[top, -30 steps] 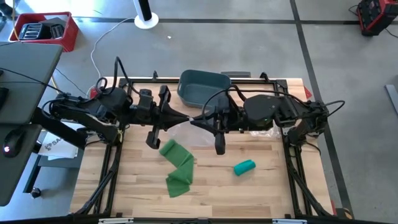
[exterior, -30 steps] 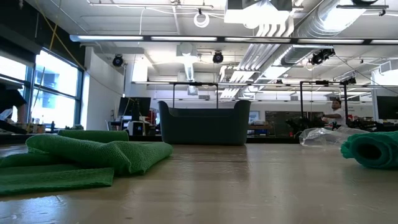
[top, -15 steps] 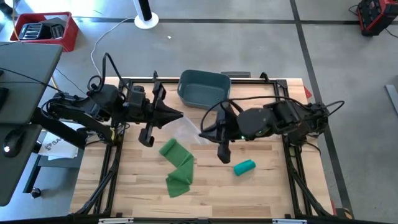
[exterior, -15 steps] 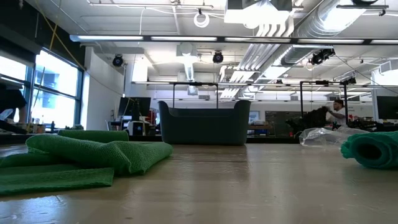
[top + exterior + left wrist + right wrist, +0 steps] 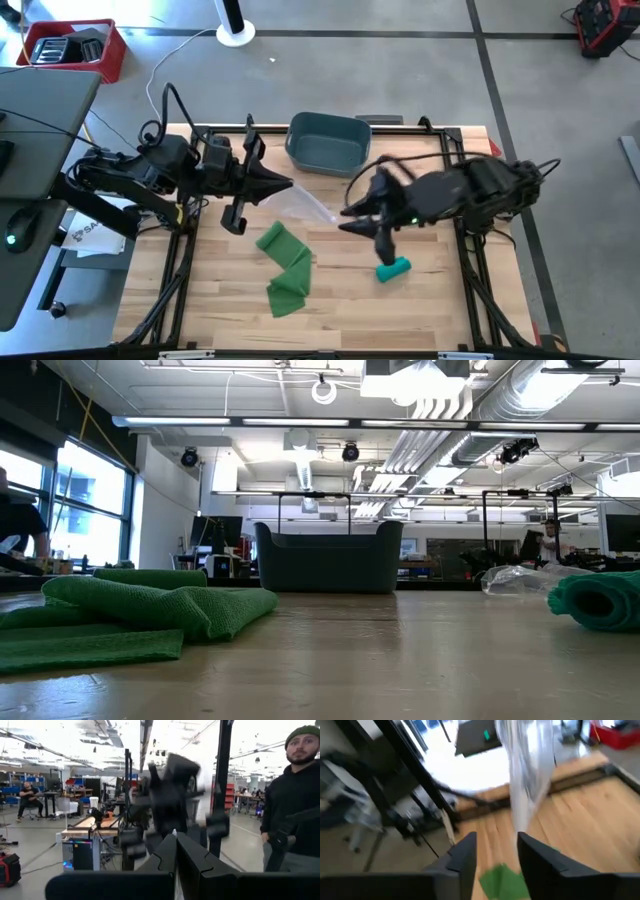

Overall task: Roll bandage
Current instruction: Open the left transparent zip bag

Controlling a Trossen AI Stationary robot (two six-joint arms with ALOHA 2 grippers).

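The right gripper has its fingers apart, holding nothing, high above the table. The loose green bandage lies at 9 o'clock from the roll. The left gripper is closed tight on the clear plastic.

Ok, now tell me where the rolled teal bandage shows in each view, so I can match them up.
High view: rolled teal bandage lies right of centre on the table, just under the right hand in the picture.
Low view: at the right edge.
Left wrist view: not in it.
Right wrist view: not in it.
Shared landmark: the loose green bandage, left of the roll in the high view and low view, and without the roll in the right wrist view.
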